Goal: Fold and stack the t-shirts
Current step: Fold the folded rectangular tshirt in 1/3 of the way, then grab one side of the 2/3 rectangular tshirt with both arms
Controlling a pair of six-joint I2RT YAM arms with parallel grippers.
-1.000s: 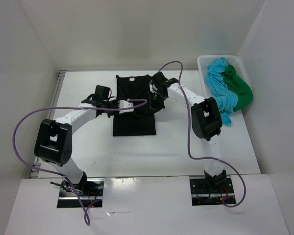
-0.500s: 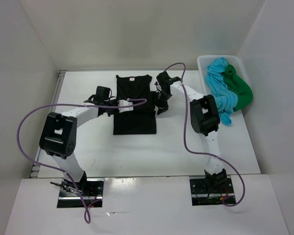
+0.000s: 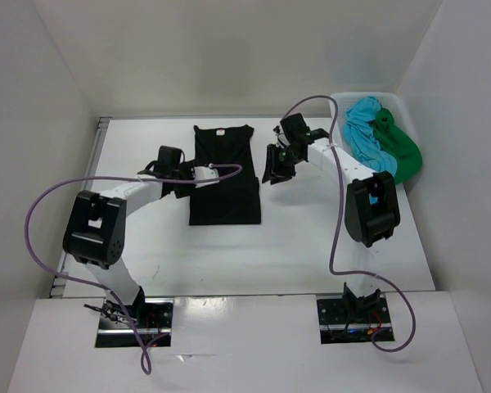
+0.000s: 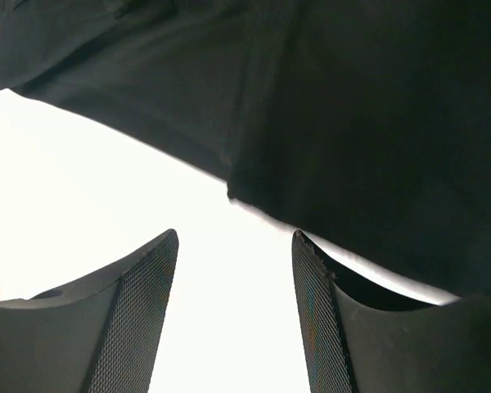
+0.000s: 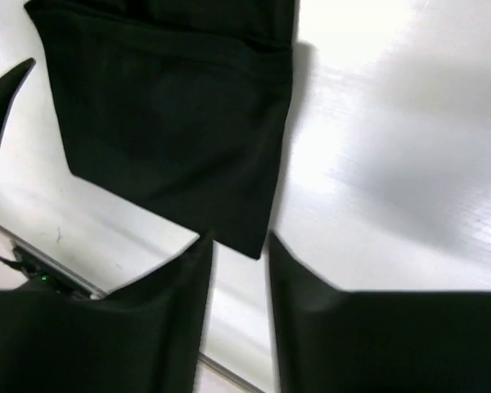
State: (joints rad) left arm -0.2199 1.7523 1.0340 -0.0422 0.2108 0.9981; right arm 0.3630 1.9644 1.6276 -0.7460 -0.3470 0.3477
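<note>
Black shirt [image 3: 223, 176] lies folded on the desk [image 3: 311, 237]; left pincer [image 4: 236, 239] gapes empty at its edge, right pincer [image 5: 240, 239] narrowly parted, empty

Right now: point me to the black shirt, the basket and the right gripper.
Black shirt [image 3: 229, 201], top view, lower middle of the cloth.
Basket [image 3: 368, 94], top view, far rim.
Right gripper [image 5: 239, 244], right wrist view, midway between its fingertips.

The folded t-shirt [image 3: 223, 176] is lying on the bench [image 3: 311, 237], my left gripper [image 3: 206, 175] at its left edge, my right gripper [image 3: 274, 170] just right, the basket [image 3: 337, 102] beyond.
</note>
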